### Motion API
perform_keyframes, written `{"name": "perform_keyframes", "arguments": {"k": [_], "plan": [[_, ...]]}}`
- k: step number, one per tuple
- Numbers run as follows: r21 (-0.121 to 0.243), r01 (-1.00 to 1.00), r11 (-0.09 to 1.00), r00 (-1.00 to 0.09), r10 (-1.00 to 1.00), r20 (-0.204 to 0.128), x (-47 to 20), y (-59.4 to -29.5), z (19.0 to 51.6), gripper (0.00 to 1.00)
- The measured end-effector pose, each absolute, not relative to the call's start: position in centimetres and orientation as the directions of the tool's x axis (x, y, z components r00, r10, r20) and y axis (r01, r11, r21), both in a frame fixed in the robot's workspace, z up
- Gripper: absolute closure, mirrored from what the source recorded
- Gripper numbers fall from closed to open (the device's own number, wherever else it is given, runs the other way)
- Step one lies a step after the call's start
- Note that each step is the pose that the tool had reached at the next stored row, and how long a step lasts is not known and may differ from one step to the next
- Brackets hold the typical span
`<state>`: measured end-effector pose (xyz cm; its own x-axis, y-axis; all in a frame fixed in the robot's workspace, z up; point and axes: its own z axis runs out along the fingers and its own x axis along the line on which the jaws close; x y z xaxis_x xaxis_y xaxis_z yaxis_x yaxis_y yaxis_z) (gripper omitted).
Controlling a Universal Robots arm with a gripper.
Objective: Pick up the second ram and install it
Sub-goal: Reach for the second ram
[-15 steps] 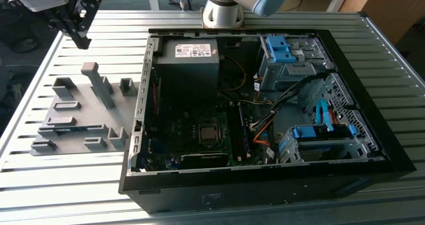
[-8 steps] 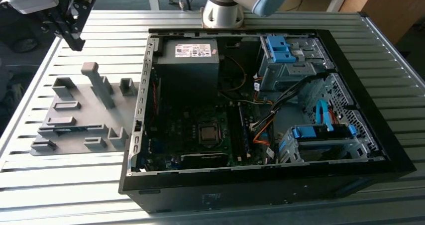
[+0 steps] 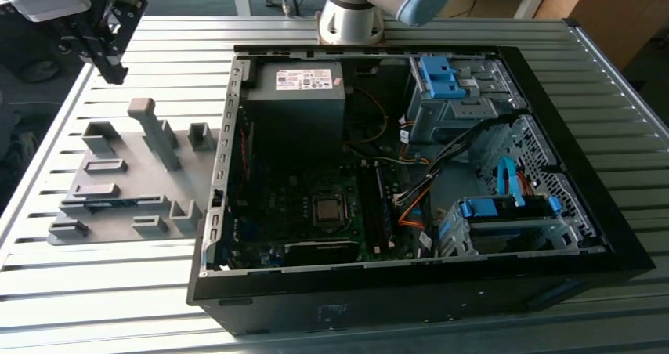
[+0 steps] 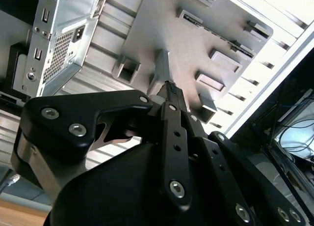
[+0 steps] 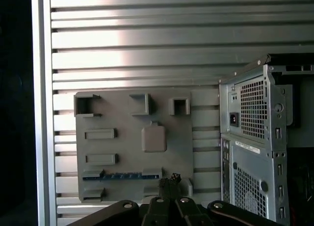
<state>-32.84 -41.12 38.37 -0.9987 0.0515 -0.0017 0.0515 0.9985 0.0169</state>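
Note:
The second ram (image 3: pixel 106 204) (image 5: pixel 120 176) is a thin blue stick lying in a slot of the grey holder plate (image 3: pixel 128 183) (image 5: pixel 128 157), near that plate's front edge at the exterior view's left. My gripper (image 3: pixel 115 75) (image 5: pixel 169 179) (image 4: pixel 170 85) hangs high above the table's far left corner, well apart from the stick. Its black fingers are pressed together with nothing between them. In the first wrist view the fingertips overlap the plate's edge just beside one end of the stick.
An open black computer case (image 3: pixel 585 268) fills the table's middle and right, with the motherboard (image 3: pixel 313 205), power supply (image 3: pixel 298 88) and blue-latched drive bays (image 3: pixel 450 80) inside. Grey blocks and a tall post (image 3: pixel 157 135) rise from the holder plate. The slatted metal table (image 3: pixel 94 291) shows around it.

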Motion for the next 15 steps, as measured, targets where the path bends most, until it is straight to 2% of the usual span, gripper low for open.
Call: {"name": "perform_keyframes", "arguments": {"k": [4,15], "plan": [[0.016,0.051,0.999,-0.999,0.051,0.016,-33.7,-41.1,38.3,0.89],[0.016,0.04,0.999,-0.999,0.04,0.017,-36.3,-41.7,38.2,0.89]]}}
